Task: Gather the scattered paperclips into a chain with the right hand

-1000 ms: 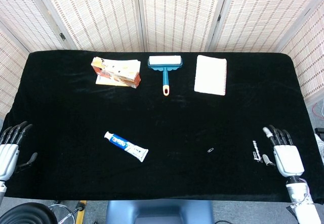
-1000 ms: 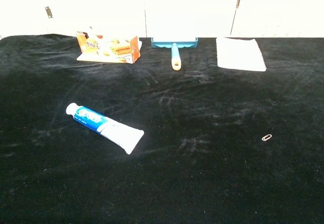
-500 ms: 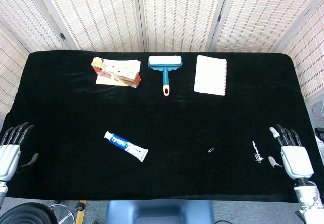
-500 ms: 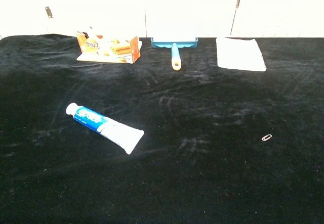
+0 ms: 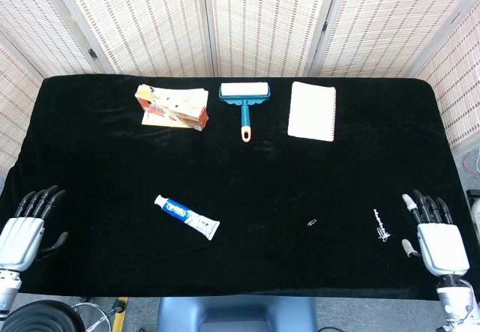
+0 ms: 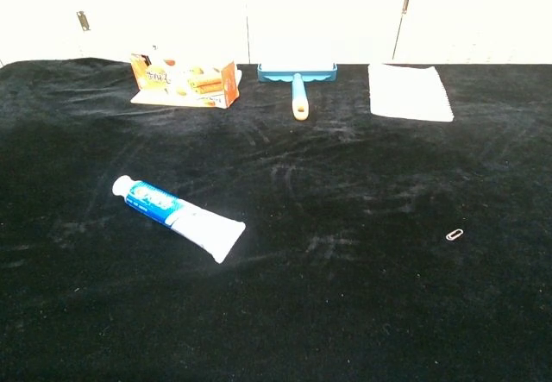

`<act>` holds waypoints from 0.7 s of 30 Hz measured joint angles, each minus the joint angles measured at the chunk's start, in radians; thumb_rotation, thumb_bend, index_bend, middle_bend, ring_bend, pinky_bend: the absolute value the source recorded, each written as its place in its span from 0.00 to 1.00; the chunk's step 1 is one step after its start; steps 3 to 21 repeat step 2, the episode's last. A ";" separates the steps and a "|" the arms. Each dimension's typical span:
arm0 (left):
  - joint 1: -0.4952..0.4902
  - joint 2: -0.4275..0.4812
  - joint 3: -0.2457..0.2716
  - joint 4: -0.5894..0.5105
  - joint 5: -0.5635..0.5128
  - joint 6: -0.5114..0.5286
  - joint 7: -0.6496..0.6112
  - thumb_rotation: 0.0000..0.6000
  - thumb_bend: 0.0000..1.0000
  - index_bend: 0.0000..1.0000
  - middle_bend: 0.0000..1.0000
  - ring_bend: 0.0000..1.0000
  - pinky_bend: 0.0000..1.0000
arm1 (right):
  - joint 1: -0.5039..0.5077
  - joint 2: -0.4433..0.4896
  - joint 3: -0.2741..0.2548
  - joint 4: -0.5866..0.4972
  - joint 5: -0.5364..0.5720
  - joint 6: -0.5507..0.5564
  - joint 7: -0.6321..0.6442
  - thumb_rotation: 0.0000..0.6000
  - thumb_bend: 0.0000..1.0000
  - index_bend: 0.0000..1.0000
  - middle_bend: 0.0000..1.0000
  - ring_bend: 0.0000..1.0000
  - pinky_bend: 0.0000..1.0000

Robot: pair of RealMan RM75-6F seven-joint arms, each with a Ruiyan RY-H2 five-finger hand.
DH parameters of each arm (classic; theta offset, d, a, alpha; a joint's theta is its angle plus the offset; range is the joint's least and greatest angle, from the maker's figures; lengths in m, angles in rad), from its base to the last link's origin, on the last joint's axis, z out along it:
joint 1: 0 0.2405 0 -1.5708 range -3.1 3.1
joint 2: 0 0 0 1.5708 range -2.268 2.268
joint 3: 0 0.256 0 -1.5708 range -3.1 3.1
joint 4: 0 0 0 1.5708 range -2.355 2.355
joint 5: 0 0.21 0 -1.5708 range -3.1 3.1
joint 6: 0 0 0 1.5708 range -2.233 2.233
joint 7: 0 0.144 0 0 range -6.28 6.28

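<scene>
The left hand [image 5: 22, 231] hovers at the near left edge of the black cloth-covered table [image 5: 105, 160], with its dark fingers spread and nothing in them. Going right, an open orange and white snack box [image 5: 172, 106] stands at the back; its writing is too small to read. Nearer the front is a soft white and blue toothpaste tube [image 5: 187, 216] with a white cap, lying at a slant; its label cannot be read either. Behind it is a blue lint roller with a white roll and an orange-tipped handle [image 5: 244, 104]. Next is a white rectangular notepad [image 5: 312, 111] with a toothed right side. One small silver wire paperclip [image 5: 312, 222] lies alone at the front. Further right is a short chain of silver paperclips [image 5: 382, 225], just beside the right hand [image 5: 435, 234], not touching it. That hand hovers at the near right edge, fingers spread and holding nothing.
</scene>
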 measured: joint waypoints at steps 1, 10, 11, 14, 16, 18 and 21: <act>0.002 0.000 0.000 -0.001 0.002 0.007 0.002 1.00 0.41 0.00 0.06 0.07 0.08 | -0.003 0.002 -0.003 -0.002 -0.013 0.006 0.002 1.00 0.31 0.00 0.00 0.00 0.00; 0.005 -0.001 0.000 -0.002 0.003 0.013 0.004 1.00 0.41 0.00 0.06 0.07 0.08 | -0.005 0.003 -0.005 -0.002 -0.023 0.010 0.004 1.00 0.31 0.00 0.00 0.00 0.00; 0.005 -0.001 0.000 -0.002 0.003 0.013 0.004 1.00 0.41 0.00 0.06 0.07 0.08 | -0.005 0.003 -0.005 -0.002 -0.023 0.010 0.004 1.00 0.31 0.00 0.00 0.00 0.00; 0.005 -0.001 0.000 -0.002 0.003 0.013 0.004 1.00 0.41 0.00 0.06 0.07 0.08 | -0.005 0.003 -0.005 -0.002 -0.023 0.010 0.004 1.00 0.31 0.00 0.00 0.00 0.00; 0.005 -0.001 0.000 -0.002 0.003 0.013 0.004 1.00 0.41 0.00 0.06 0.07 0.08 | -0.005 0.003 -0.005 -0.002 -0.023 0.010 0.004 1.00 0.31 0.00 0.00 0.00 0.00; 0.005 -0.001 0.000 -0.002 0.003 0.013 0.004 1.00 0.41 0.00 0.06 0.07 0.08 | -0.005 0.003 -0.005 -0.002 -0.023 0.010 0.004 1.00 0.31 0.00 0.00 0.00 0.00; 0.005 -0.001 0.000 -0.002 0.003 0.013 0.004 1.00 0.41 0.00 0.06 0.07 0.08 | -0.005 0.003 -0.005 -0.002 -0.023 0.010 0.004 1.00 0.31 0.00 0.00 0.00 0.00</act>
